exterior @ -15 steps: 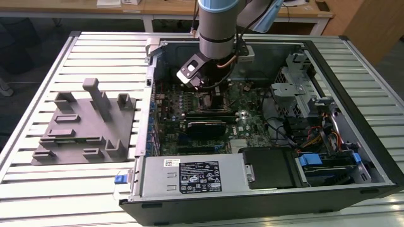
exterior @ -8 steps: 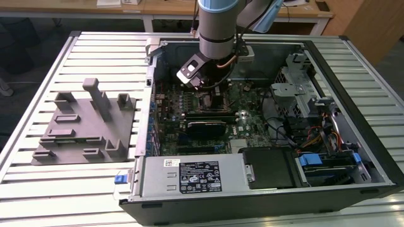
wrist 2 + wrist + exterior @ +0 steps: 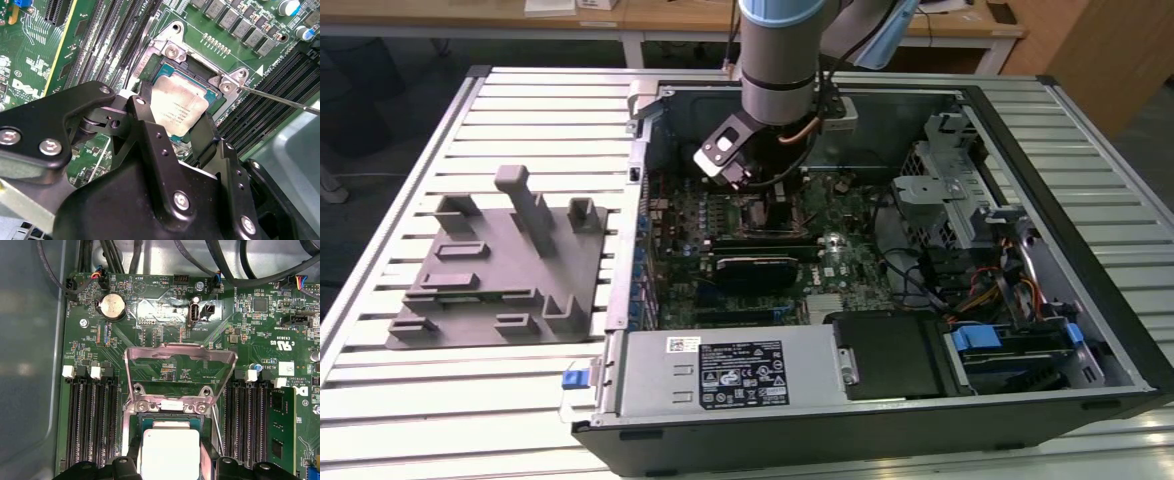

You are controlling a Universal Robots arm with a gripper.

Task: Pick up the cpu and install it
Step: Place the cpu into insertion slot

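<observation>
Second wrist view | claw [image 3: 173, 114] clamped on cpu [image 3: 179, 106] by opposite edges, at open socket [image 3: 172, 50] | cpu judged light, stiff, slick-topped, fragile underneath | grip edges only

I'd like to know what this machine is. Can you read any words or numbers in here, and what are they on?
Little can be quoted with confidence.
Black label on the metal box: too small to read.
Chip top: faint print, blurred.
Green circuit board: tiny white lettering, mostly not legible, but a DELL logo can be read.
</observation>
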